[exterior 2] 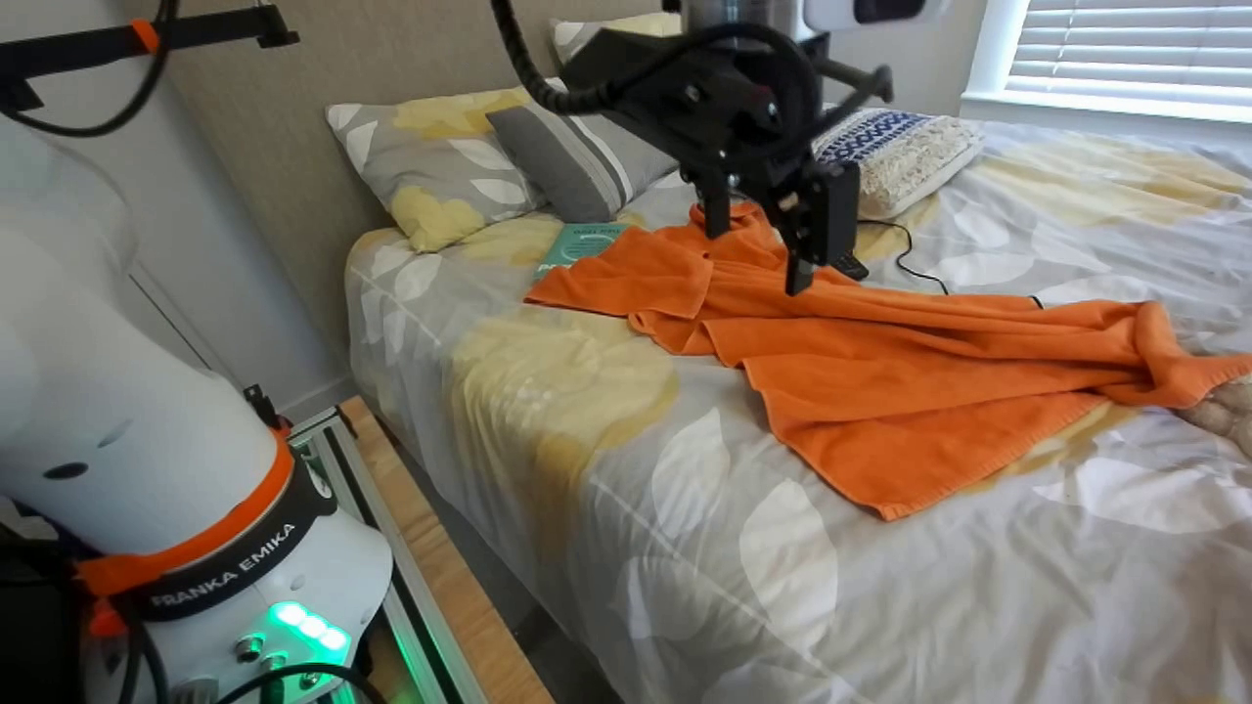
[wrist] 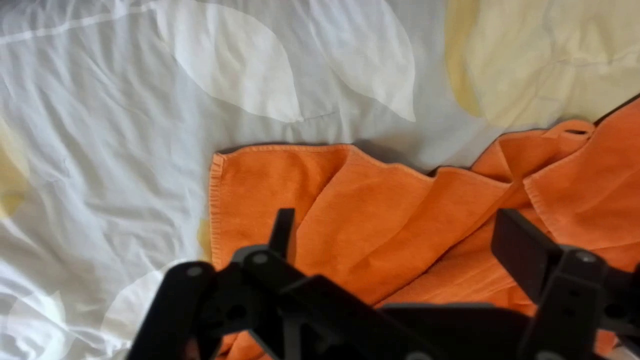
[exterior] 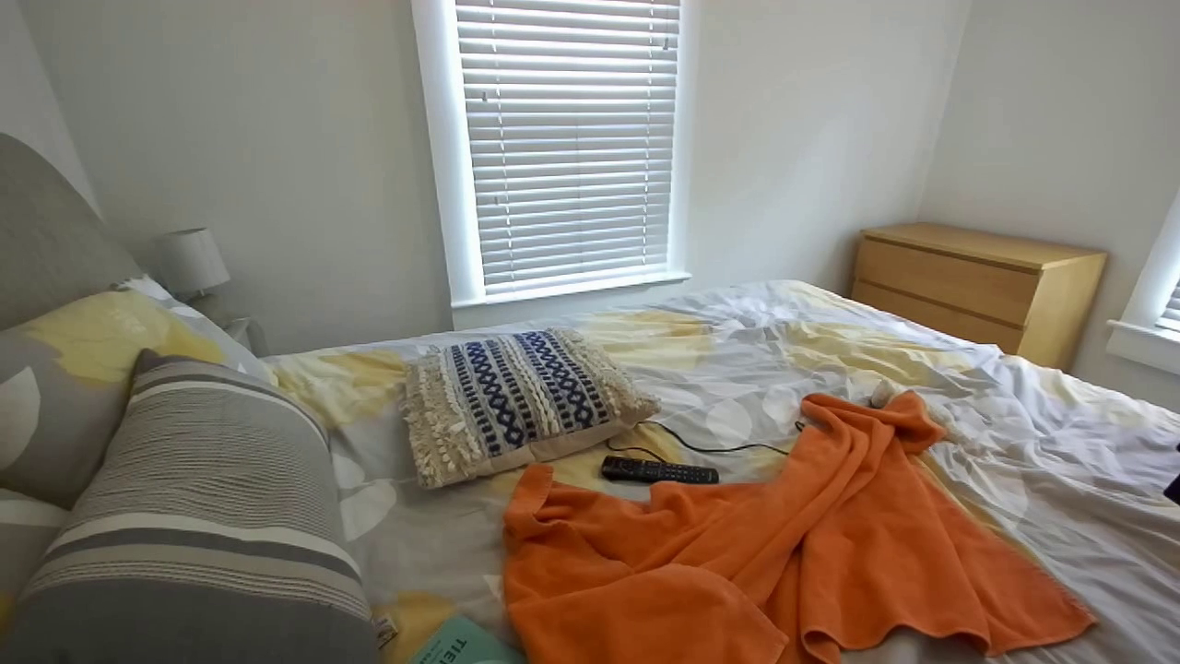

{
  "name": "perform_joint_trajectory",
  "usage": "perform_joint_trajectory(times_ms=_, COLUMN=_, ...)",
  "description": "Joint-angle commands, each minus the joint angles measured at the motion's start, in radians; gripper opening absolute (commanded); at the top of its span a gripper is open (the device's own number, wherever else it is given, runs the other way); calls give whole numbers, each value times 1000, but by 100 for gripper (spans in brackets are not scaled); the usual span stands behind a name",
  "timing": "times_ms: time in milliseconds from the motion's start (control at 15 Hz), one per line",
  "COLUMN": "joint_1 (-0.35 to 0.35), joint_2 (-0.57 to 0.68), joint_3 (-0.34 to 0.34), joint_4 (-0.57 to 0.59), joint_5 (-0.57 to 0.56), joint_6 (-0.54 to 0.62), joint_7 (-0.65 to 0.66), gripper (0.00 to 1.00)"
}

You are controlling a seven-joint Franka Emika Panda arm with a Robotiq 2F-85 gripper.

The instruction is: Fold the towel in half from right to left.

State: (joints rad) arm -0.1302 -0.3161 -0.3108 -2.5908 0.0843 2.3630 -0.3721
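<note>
Above the bedsheet (exterior 2: 929,587), black fingers (wrist: 522,257) stand wide apart, the gripper (wrist: 400,232) hanging over the towel (wrist: 370,200). Plain, bright orange and soft-looking, the towel lies rumpled: in an exterior view, one end gathers into bunched ridges while a flatter part spreads to a pointed corner. The wrist view shows a ribbed, stitched hem along its edge. Just beside it rests a flat teal book (exterior 2: 582,244). A slim black remote (exterior: 659,470) lies between the towel and a square pillow (exterior: 530,397), woven in blue and white with shaggy cream fringe; a thin cord (exterior: 737,449) runs from near the pillow toward the towel. The bedsheet is creased and printed with pale leaves and yellow blooms. Beyond it, a boxy wooden dresser (exterior: 986,246) shows closed drawers (exterior: 945,278), their contents hidden.
</note>
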Motion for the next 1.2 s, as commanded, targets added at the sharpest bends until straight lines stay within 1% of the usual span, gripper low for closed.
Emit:
perform_joint_trajectory(times_ms=0, joint_1=4, joint_2=255, joint_3=-64, joint_4=117, joint_5=102, joint_6=79, joint_7=-124, gripper=100)
perform_joint_trajectory(times_ms=67, joint_1=4, joint_2=314, joint_3=-74, joint_4=146, joint_5=161, joint_6=91, joint_7=-180, gripper=100)
perform_joint_trajectory(times_ms=200, joint_1=-25, joint_2=432, joint_3=-62, joint_4=209, joint_5=278, joint_6=113, joint_7=-300, gripper=100)
perform_joint_trajectory(times_ms=267, joint_1=-53, joint_2=491, joint_3=-42, joint_4=243, joint_5=336, joint_6=117, joint_7=-372, gripper=100)
perform_joint_trajectory(times_ms=467, joint_1=-160, joint_2=657, joint_3=41, joint_4=356, joint_5=415, joint_6=132, joint_7=-521, gripper=100)
perform_joint_trajectory(times_ms=667, joint_1=-252, joint_2=783, joint_3=118, joint_4=455, joint_5=425, joint_6=140, joint_7=-562, gripper=100)
perform_joint_trajectory(times_ms=800, joint_1=-290, joint_2=848, joint_3=146, joint_4=510, joint_5=403, joint_6=134, joint_7=-516, gripper=100)
perform_joint_trajectory(times_ms=867, joint_1=-284, joint_2=762, joint_3=147, joint_4=436, joint_5=367, joint_6=133, joint_7=-501, gripper=100)
perform_joint_trajectory(times_ms=1000, joint_1=-309, joint_2=818, joint_3=165, joint_4=480, joint_5=365, joint_6=134, joint_7=-500, gripper=100)
perform_joint_trajectory(times_ms=1133, joint_1=-315, joint_2=836, joint_3=170, joint_4=497, joint_5=364, joint_6=134, joint_7=-499, gripper=100)
